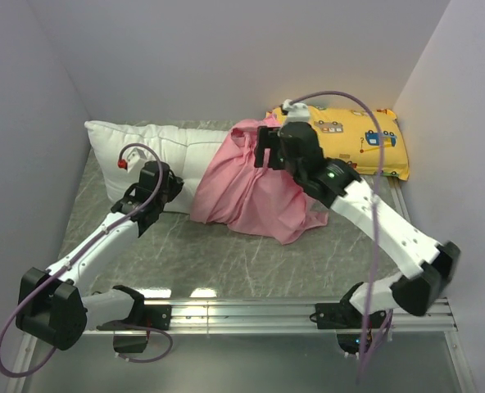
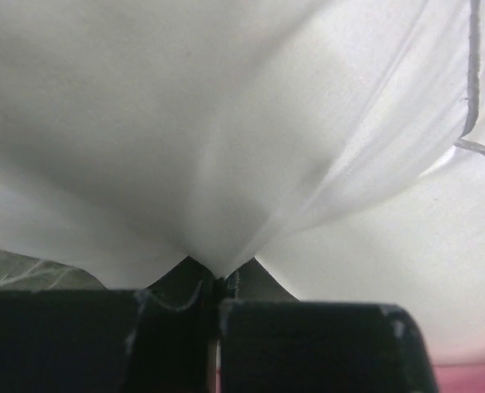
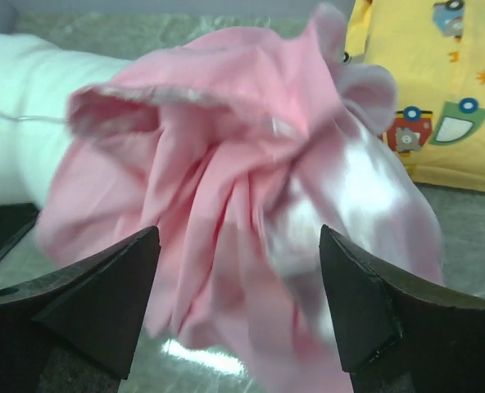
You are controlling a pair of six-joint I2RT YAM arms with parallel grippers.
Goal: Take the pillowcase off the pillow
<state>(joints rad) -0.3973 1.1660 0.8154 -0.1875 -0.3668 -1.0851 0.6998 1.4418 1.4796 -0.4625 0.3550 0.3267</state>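
The white pillow (image 1: 144, 147) lies at the back left, and its right end is still inside the bunched pink pillowcase (image 1: 255, 192). My left gripper (image 1: 170, 182) sits at the pillow's front edge. In the left wrist view that gripper (image 2: 218, 278) is shut on a pinched fold of the pillow (image 2: 185, 123). Over the top of the pink heap hangs my right gripper (image 1: 265, 149). Seen from the right wrist, the gripper (image 3: 238, 270) is open, and the crumpled, blurred pillowcase (image 3: 226, 180) hangs loose between and beyond the fingers (image 3: 103, 295). The pillow (image 3: 21, 115) shows at the left.
A yellow pillow printed with cartoon vehicles (image 1: 361, 135) lies at the back right, touching the pink fabric; it also shows from the right wrist (image 3: 439, 90). Grey walls close in the left, back and right. A metal rail (image 1: 251, 311) runs along the near edge.
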